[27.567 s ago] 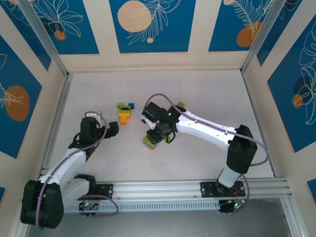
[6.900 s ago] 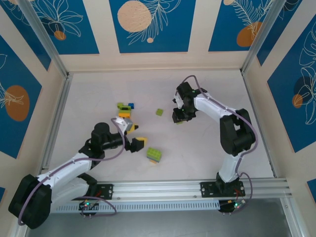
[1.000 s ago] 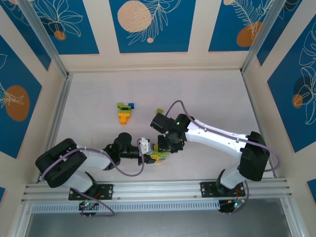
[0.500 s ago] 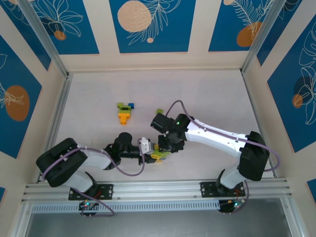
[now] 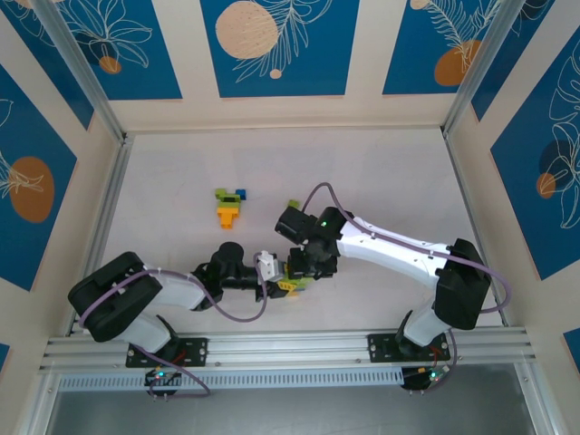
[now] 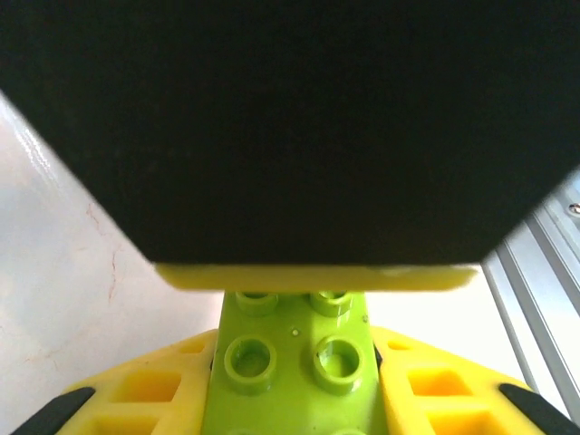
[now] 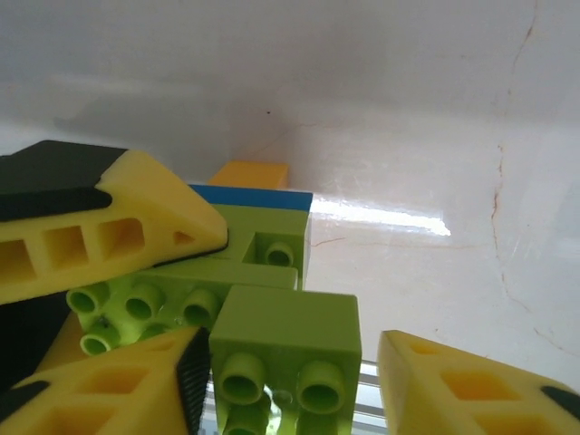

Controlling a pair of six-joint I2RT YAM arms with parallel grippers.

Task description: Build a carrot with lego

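Left gripper point(image 6: 292, 408) clamped shut on lime brick point(image 6: 294, 358), front centre of table point(image 5: 381, 172). Right gripper point(image 7: 288, 367) jaws stood apart around second brick point(image 7: 283, 331), gap on one side. Risk: second brick looked half-seated, so withdrawal could tilt or drop it.

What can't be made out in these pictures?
- Top view: the left gripper and right gripper cover most of the lime bricks between them.
- Left wrist view: a black bulk near the lens hides everything above the lime brick.
- Right wrist view: the blue brick and orange brick are slivers behind lime bricks.
- Top view: the far brick cluster, too small to count.
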